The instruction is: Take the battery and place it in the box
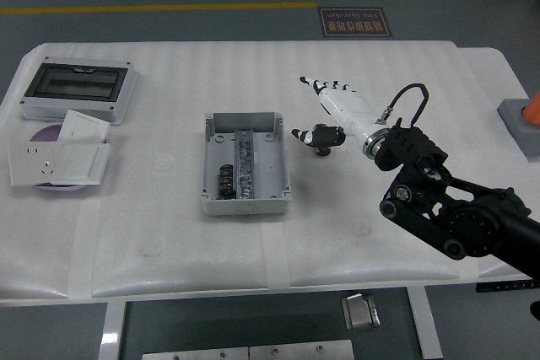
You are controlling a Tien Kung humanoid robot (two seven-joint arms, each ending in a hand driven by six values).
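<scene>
The right hand, fingers spread, hovers over the remaining battery beside the grey box; a clumsy grasp could roll it away.

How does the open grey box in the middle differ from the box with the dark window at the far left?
The grey box is open, showing a metal rail and a dark part inside; the windowed box is closed by a dark cover. The grey box lies lengthwise away from the robot, the windowed box crosswise. Both are grey and rectangular.
</scene>
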